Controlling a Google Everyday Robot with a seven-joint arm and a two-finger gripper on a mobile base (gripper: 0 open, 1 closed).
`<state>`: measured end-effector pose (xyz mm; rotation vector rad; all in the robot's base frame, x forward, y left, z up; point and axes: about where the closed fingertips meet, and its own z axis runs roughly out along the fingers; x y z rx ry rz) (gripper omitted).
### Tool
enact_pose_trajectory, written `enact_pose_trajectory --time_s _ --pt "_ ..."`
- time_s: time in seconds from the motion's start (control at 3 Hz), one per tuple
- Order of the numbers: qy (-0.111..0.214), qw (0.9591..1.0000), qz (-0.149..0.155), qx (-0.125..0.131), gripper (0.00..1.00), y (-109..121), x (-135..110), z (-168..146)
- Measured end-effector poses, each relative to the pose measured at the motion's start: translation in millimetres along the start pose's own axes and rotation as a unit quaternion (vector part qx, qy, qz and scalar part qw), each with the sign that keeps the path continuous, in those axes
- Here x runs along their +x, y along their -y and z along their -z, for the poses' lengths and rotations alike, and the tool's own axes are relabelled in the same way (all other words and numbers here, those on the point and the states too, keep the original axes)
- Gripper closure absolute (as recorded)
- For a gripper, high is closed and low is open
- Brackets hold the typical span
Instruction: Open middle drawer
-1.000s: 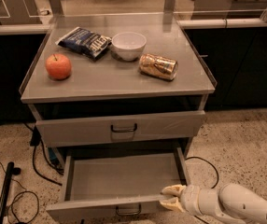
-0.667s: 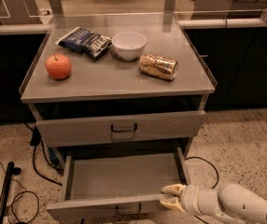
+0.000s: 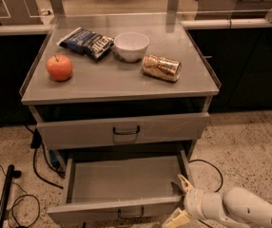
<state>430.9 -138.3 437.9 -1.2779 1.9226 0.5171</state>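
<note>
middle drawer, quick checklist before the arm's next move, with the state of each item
1. Middle drawer pulled out, tray showing: ok.
2. Gripper at the drawer's front right corner, fingers apart: ok.
3. Gripper free of the drawer front: cannot tell.
4. Upper drawer not pulled out over the tray: ok.
5. Can, bowl and apple back from the cabinet top's front edge: ok.
6. Arm free of the floor cable: cannot tell.

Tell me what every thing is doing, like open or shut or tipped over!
middle drawer: pulled out, empty.
upper drawer: looks shut.
gripper: open, at the middle drawer's right front corner.
can: lying on its side.
bowl: upright, empty.
apple: upright.
chip bag: lying flat.
</note>
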Motion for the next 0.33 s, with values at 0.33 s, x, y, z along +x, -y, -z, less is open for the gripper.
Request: enact_pose_trajectory --time_s 0.33 --pt "0.0 1.0 0.0 0.0 0.0 0.0 0.0 0.0"
